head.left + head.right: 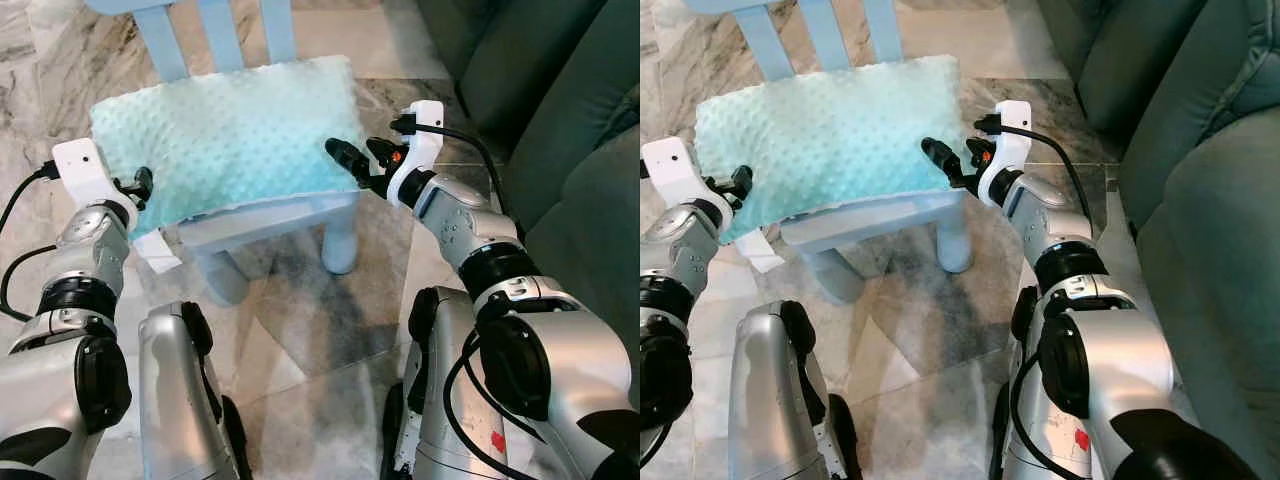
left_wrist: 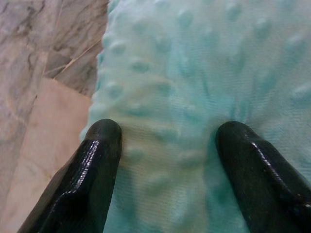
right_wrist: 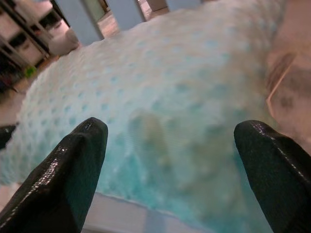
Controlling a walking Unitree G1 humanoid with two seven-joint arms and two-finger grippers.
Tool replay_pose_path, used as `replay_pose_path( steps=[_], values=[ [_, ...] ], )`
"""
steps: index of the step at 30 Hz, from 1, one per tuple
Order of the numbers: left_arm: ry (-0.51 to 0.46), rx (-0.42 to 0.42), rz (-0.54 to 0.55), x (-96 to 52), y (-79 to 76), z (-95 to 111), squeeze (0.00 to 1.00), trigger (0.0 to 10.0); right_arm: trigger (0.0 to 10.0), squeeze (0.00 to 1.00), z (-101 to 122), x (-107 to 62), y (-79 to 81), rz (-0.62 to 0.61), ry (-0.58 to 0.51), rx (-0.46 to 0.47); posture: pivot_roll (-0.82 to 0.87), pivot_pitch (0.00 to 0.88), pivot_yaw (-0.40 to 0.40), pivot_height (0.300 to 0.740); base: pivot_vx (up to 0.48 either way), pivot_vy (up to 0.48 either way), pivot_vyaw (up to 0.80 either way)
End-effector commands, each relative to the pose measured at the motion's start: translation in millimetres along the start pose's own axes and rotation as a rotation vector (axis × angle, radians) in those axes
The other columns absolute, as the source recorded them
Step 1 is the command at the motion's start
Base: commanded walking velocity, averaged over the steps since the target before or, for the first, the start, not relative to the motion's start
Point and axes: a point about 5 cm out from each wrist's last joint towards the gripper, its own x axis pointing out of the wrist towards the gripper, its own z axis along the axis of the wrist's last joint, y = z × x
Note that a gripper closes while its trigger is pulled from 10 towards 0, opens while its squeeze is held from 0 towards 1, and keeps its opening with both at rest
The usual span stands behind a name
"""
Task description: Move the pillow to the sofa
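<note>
A soft mint pillow (image 1: 225, 135) with raised dots is lying on a pale blue wooden chair (image 1: 290, 225) over marble floor (image 1: 320, 310). Left fingers (image 2: 99, 145) and right fingers (image 3: 85, 145) are spreading wide at its opposite ends, gripping nothing; green sofa (image 1: 570, 130) beyond the right fingers.

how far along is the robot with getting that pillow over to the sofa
Early stage. Done: both arms have reached the pillow, which lies on the blue chair. In hand: the left gripper and right gripper are open at its opposite ends. Left: grip, lift, carry to the sofa.
</note>
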Motion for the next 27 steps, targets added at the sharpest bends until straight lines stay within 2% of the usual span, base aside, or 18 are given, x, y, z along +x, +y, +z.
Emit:
replay_pose_path(
  steps=[1,5,11,12,14,15,16,17,20,21,22,23,24,25,27],
  values=[
    [0.017,0.023,-0.002,-0.6,4.8,-2.8,0.0,10.0,10.0,0.0,-1.9,4.5,7.0,0.013,0.011,-0.047,-0.06,0.356,0.011,0.388,0.0,0.0,0.0],
    [0.033,0.0,-0.05,-1.2,-0.1,-9.8,0.0,10.0,10.0,0.0,-3.4,13.2,22.0,0.026,-0.007,-0.12,-0.06,0.356,0.012,0.388,0.0,0.0,0.0],
    [0.051,0.015,-0.095,-1.4,-6.5,-15.1,0.0,10.0,10.0,0.0,-15.0,18.4,35.0,0.078,0.027,-0.074,-0.05,0.352,0.009,0.388,0.0,0.0,0.0],
    [0.045,0.014,-0.116,-1.5,-10.1,-15.8,0.0,2.8,10.0,0.0,-23.5,20.8,43.3,0.11,0.056,-0.069,-0.05,0.358,0.005,0.388,0.0,0.0,0.0],
    [0.041,0.011,-0.131,-1.7,-11.7,-16.4,0.0,2.5,10.0,0.0,-27.8,21.9,47.9,0.128,0.068,-0.066,-0.04,0.355,0.002,0.388,0.0,0.0,0.0],
    [0.035,0.004,-0.138,-1.9,-12.3,-16.3,0.0,0.0,10.0,0.0,-29.3,22.5,50.2,0.14,0.072,-0.063,-0.04,0.355,0.002,0.388,0.0,0.0,0.0],
    [0.032,0.008,-0.142,-2.1,-12.2,-16.2,0.0,0.0,0.8,0.0,-30.5,22.9,51.6,0.143,0.075,-0.066,-0.04,0.356,0.001,0.388,0.0,0.0,0.0],
    [0.025,0.01,-0.149,-2.5,-11.7,-16.2,0.0,0.0,0.0,0.0,-31.1,23.5,53.2,0.144,0.069,-0.069,-0.03,0.358,-0.001,0.388,0.0,0.0,0.0],
    [0.024,0.01,-0.143,-3.0,-9.1,-16.6,0.0,0.0,0.0,0.0,-31.0,23.5,52.7,0.128,0.069,-0.112,-0.03,0.361,-0.002,0.388,0.0,0.0,0.0],
    [0.03,0.016,-0.135,-3.5,-6.0,-17.9,0.0,0.0,9.2,0.0,-28.1,23.2,51.1,0.118,0.054,-0.143,-0.03,0.363,-0.004,0.388,0.0,0.0,0.0],
    [0.036,0.024,-0.123,-4.1,-2.7,-18.9,0.0,2.1,10.0,0.0,-22.1,23.1,50.0,0.121,0.027,-0.164,-0.02,0.365,-0.006,0.388,0.0,0.0,0.0],
    [0.04,0.031,-0.115,-4.4,-0.5,-19.7,0.0,6.9,10.0,0.0,-15.9,23.2,49.5,0.132,0.002,-0.168,-0.02,0.365,-0.007,0.388,0.0,0.0,0.0],
    [0.04,0.031,-0.115,-4.4,-0.5,-19.7,0.0,6.9,10.0,0.0,-15.9,23.2,49.5,0.132,0.002,-0.168,-0.02,0.365,-0.007,0.388,0.0,0.0,0.0],
    [0.042,0.033,-0.108,-5.1,2.9,-20.5,0.0,10.0,10.0,0.0,2.1,23.0,47.3,0.15,-0.064,-0.179,-0.02,0.366,-0.008,0.388,0.0,0.0,0.0],
    [0.042,0.035,-0.107,-5.4,4.4,-20.7,0.0,10.0,10.0,0.0,21.2,21.4,43.7,0.16,-0.131,-0.192,-0.02,0.368,-0.009,0.388,0.0,0.0,0.0]
  ],
)
